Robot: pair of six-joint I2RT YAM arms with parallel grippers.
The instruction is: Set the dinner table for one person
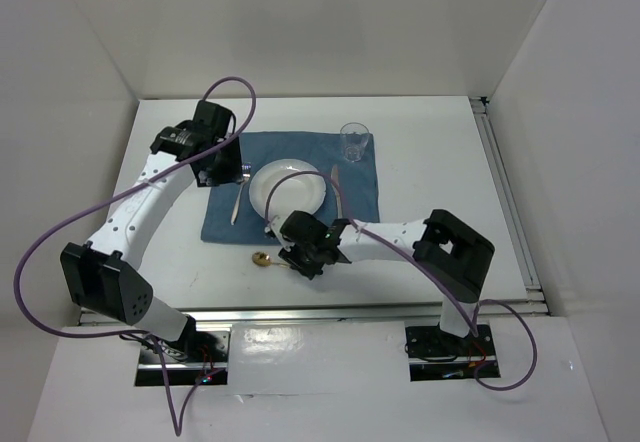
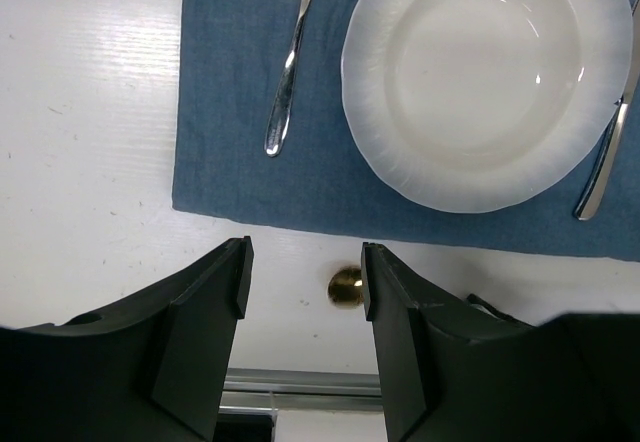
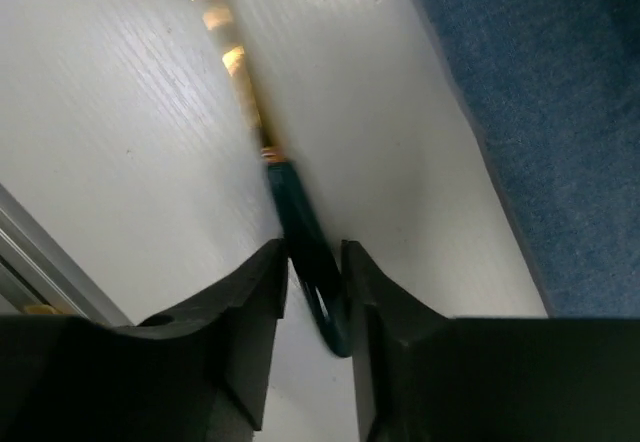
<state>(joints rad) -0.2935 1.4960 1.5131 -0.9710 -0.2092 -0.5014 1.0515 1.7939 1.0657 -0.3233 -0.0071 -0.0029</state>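
Observation:
The white dinner table (image 1: 430, 152) carries a blue cloth mat (image 1: 360, 202) with a round white plate (image 1: 288, 188), a fork (image 1: 237, 197) left of it and a knife (image 1: 338, 190) right of it. A gold spoon (image 1: 261, 258) with a dark handle (image 3: 300, 227) lies on the bare table just in front of the mat. My right gripper (image 3: 315, 262) is down at the table, closing on the spoon's handle. My left gripper (image 2: 305, 282) is open and empty, held above the mat's far left side (image 1: 222, 167).
A clear drinking glass (image 1: 354, 142) stands on the mat's far right corner. A metal rail (image 1: 300, 312) runs along the near table edge, close in front of the spoon. White walls enclose the table at the left, back and right.

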